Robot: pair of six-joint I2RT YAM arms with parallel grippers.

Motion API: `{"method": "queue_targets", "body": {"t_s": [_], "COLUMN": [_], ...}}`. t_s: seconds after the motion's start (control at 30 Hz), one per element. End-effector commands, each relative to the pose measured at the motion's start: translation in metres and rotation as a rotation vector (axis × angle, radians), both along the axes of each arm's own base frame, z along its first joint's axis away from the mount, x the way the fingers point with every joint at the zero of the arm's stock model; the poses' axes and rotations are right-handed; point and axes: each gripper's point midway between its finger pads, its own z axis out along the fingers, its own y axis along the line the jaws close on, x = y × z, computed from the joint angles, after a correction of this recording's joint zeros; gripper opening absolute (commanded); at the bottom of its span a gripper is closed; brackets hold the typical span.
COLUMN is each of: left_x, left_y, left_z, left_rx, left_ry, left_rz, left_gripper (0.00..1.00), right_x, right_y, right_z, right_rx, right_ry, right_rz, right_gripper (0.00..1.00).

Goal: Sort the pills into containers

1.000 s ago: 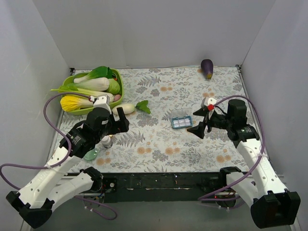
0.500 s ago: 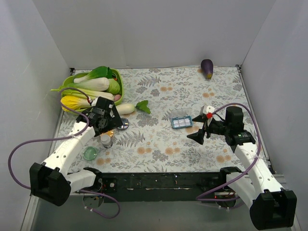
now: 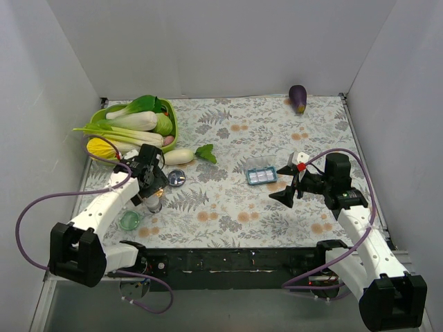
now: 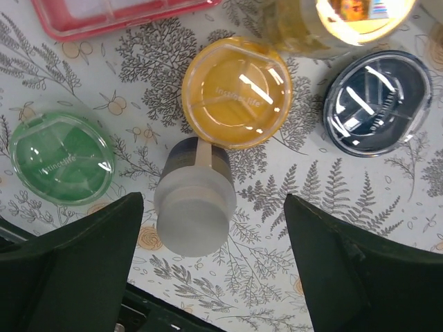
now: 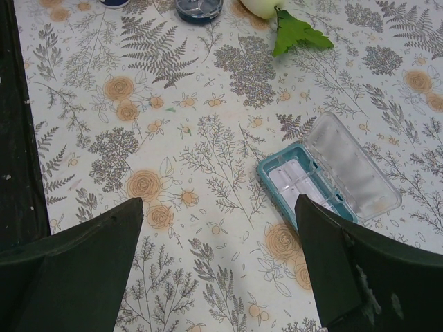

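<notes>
No loose pills show in any view. In the left wrist view an orange dish (image 4: pixel 237 92), a green dish (image 4: pixel 62 158), a blue-grey dish (image 4: pixel 377 102) and the edge of a red-rimmed tray (image 4: pixel 118 12) lie closed on the cloth. A white-capped bottle (image 4: pixel 196 204) lies next to the orange dish. My left gripper (image 4: pixel 214 266) is open and empty above the bottle; it also shows in the top view (image 3: pixel 154 185). My right gripper (image 5: pixel 221 270) is open and empty, near a blue-rimmed tray (image 5: pixel 325 176) with its clear lid open. The top view shows this gripper (image 3: pixel 282 183) and tray (image 3: pixel 261 174).
A second bottle with yellow contents (image 4: pixel 332 21) stands beside the dishes. A green basket of vegetables (image 3: pixel 131 124) sits at the back left, a white radish (image 3: pixel 178 155) in front of it. An eggplant (image 3: pixel 298 98) lies at the back right. The table's black front edge (image 3: pixel 228 261) is close.
My left arm has swung in and its gripper now points down over the dishes and bottle. My right gripper has dropped slightly and moved nearer.
</notes>
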Motion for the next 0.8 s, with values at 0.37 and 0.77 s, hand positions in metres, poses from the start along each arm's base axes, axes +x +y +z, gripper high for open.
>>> {"method": "queue_targets", "body": {"t_s": [0.37, 0.77], "left_x": [-0.018, -0.018], "left_y": [0.015, 0.011], "left_z": [-0.003, 0.008], "left_rx": [0.016, -0.007], "left_ry": [-0.008, -0.03], "left_rz": [0.129, 0.089], "left_gripper": [0.66, 0.53], "right_x": [0.003, 0.002], "right_y": [0.0, 0.001], "right_z": [0.007, 0.004], "right_rx": [0.004, 0.004], "right_ry": [-0.041, -0.036], "right_rz": [0.009, 0.016], "right_gripper": [0.98, 0.98]}}
